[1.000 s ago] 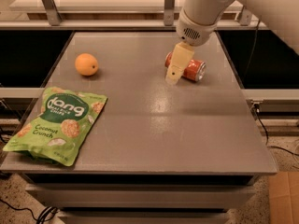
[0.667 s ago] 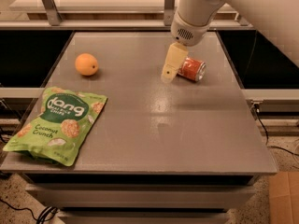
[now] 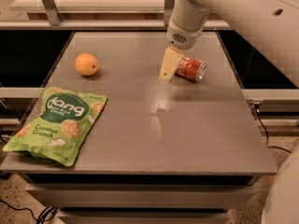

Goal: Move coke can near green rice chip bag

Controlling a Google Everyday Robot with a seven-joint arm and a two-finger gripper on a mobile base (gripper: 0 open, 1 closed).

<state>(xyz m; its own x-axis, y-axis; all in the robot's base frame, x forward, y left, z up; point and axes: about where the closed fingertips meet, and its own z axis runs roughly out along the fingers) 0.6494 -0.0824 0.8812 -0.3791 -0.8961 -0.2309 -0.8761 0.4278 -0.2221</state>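
The coke can [image 3: 190, 69] lies on its side at the back right of the grey table [image 3: 187, 134], its silver end facing right. My gripper [image 3: 168, 68] hangs from the white arm [image 3: 187, 17] and points down at the can's left end, right beside it. The green rice chip bag [image 3: 58, 122] lies flat at the table's front left corner, far from the can.
A round orange fruit [image 3: 86, 64] sits at the back left of the table. A metal frame and a shelf stand behind the table. The table's edges drop off to dark gaps on the left and right.
My gripper has shifted a little to the left, uncovering more of the can. The can, bag and orange have not moved.
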